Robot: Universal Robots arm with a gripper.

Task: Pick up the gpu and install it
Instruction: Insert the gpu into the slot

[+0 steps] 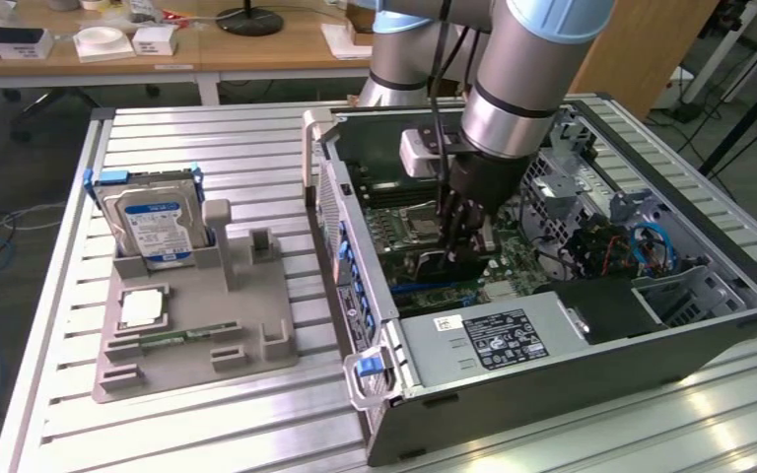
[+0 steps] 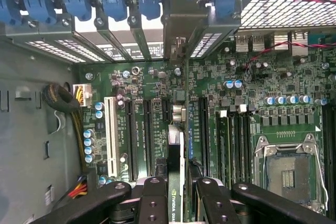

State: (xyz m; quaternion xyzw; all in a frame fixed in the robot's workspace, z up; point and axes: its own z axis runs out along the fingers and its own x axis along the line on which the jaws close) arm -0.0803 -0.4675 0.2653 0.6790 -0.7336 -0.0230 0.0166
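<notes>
My gripper [image 1: 464,251] is lowered into the open computer case [image 1: 694,335], over the green motherboard [image 2: 247,103]. It is opening around the gpu [image 2: 175,145], a thin dark card seen edge-on with a green-lettered label between the black fingers [image 2: 152,200]. The card stands upright on its edge along the long black expansion slots [image 2: 157,129]. Its metal end bracket [image 2: 181,30] reaches the rear slot openings under the blue clips [image 2: 115,1]. In the exterior view the gpu [image 1: 434,264] shows as a dark block under the fingers, just beyond the case's side wall.
A grey fixture tray [image 1: 194,335] on the slatted table holds a hard drive [image 1: 155,222] standing upright and a square processor chip [image 1: 142,307]. Inside the case are the open processor socket [image 2: 287,174], a white slot [image 2: 111,129], cable bundles [image 2: 63,98] and the power supply [image 1: 511,340].
</notes>
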